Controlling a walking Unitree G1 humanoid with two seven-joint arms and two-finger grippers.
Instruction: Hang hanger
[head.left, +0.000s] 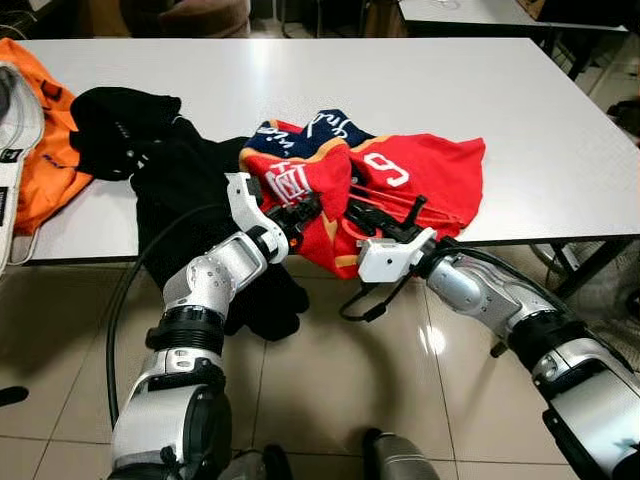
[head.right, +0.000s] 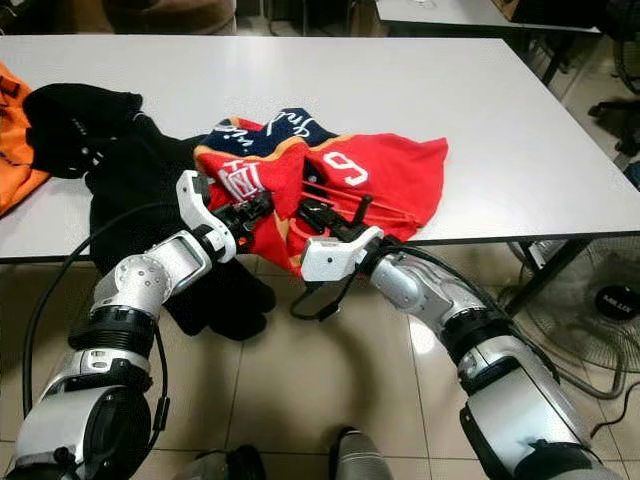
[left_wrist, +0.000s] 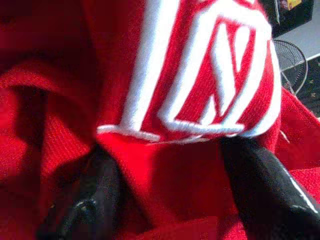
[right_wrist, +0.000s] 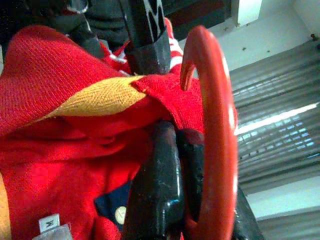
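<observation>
At the near edge of the white table (head.left: 520, 120), the red plastic hanger (right_wrist: 215, 125) is clenched in the right gripper's (head.left: 385, 222) jaws inside the crumpled red jersey (head.left: 430, 170), whose lettered fabric is at the left gripper's open fingers.

The crumpled red knitted jersey (head.left: 400, 175) with navy and gold trim carries large white digits that read as "6" or "9" (head.left: 388, 167), seen at an angle. White cursive script runs across its navy part (head.left: 325, 128), too folded to read. A white-outlined block letter (left_wrist: 210, 75) stands on the red cloth, unclear which.
</observation>
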